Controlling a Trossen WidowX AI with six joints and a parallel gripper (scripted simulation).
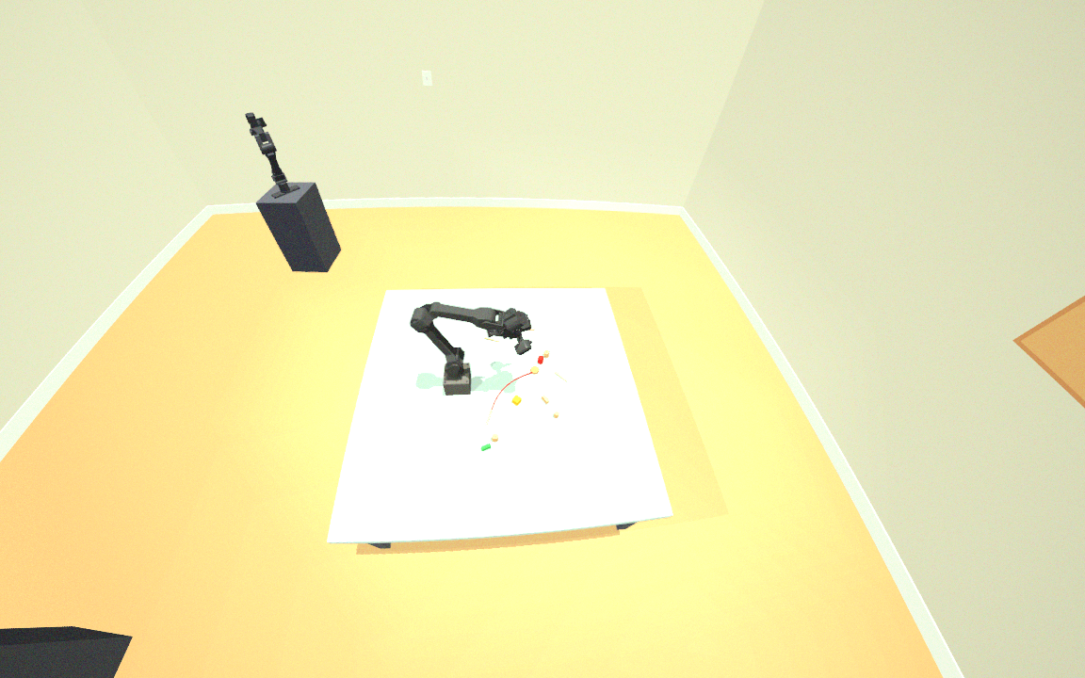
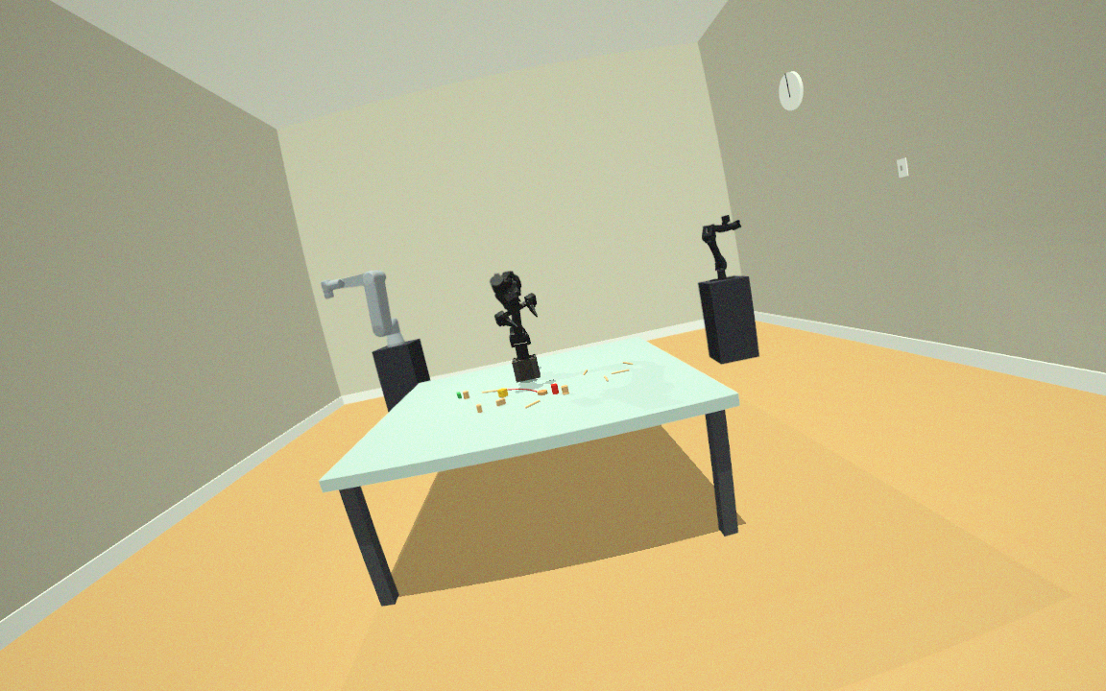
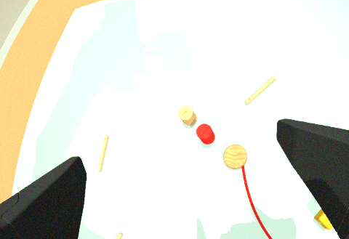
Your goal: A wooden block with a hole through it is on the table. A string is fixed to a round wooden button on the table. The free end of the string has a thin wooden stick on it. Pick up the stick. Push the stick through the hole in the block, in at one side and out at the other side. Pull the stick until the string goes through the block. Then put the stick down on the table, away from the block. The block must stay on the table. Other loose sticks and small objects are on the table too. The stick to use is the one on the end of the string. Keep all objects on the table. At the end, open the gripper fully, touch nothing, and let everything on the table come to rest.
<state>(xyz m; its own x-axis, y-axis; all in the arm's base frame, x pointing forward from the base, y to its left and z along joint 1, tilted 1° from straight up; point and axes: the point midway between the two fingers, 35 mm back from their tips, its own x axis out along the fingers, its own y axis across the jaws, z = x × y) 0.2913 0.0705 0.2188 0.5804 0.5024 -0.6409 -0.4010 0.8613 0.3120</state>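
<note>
My gripper (image 2: 526, 321) (image 3: 182, 150) is wide open and empty, high above the table, tilted downward. The round wooden button (image 1: 534, 370) (image 2: 541, 392) (image 3: 235, 156) lies on the table. The red string (image 1: 502, 391) (image 3: 249, 197) curves away from it. The thin stick (image 2: 491, 392) on its free end lies on the table, faint in the top view and outside the wrist view. A small tan wooden block (image 1: 544, 399) (image 2: 501, 402) lies near a yellow block (image 1: 517, 400) (image 2: 503, 393) (image 3: 323, 219). I cannot make out a hole in either.
A red cylinder (image 1: 541, 360) (image 2: 554, 388) (image 3: 206, 134) and a wooden cylinder (image 2: 565, 390) (image 3: 186, 113) stand beside the button. Loose sticks lie around, one right of the button (image 3: 260, 90) and one left (image 3: 103, 153). A green cylinder (image 1: 486, 447) (image 2: 459, 394) lies near another wooden piece (image 1: 493, 437).
</note>
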